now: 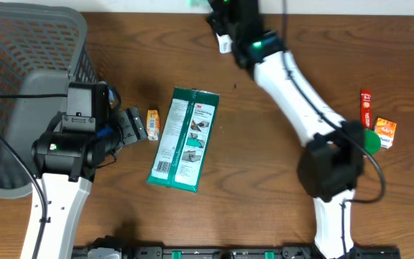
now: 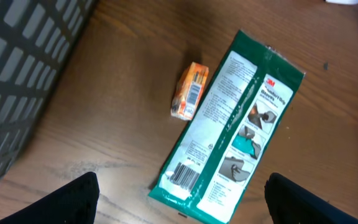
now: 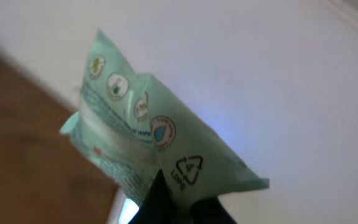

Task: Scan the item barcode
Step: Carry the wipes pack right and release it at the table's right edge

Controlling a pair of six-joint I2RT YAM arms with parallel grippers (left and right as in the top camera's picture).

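Note:
At the table's far edge my right gripper [image 1: 218, 16] is shut on a pale green soft pack [image 3: 148, 134], pinching it by a lower corner beside a recycling mark. Only a sliver of that pack [image 1: 196, 4] shows in the overhead view, and no barcode shows on it. In the right wrist view my right gripper [image 3: 182, 208] holds the pack up before a white wall. My left gripper [image 1: 136, 124] stands open well above the table, just left of a small orange box [image 1: 152, 124]. Nothing sits between its fingers [image 2: 73, 199].
A dark green 3M pack [image 1: 185, 140] lies flat mid-table, its barcode [image 2: 182, 174] facing up. The small orange box [image 2: 190, 91] lies beside it. A grey mesh basket [image 1: 20, 43] fills the far left. A red tube [image 1: 366, 108] and another orange box [image 1: 385, 132] lie at the right.

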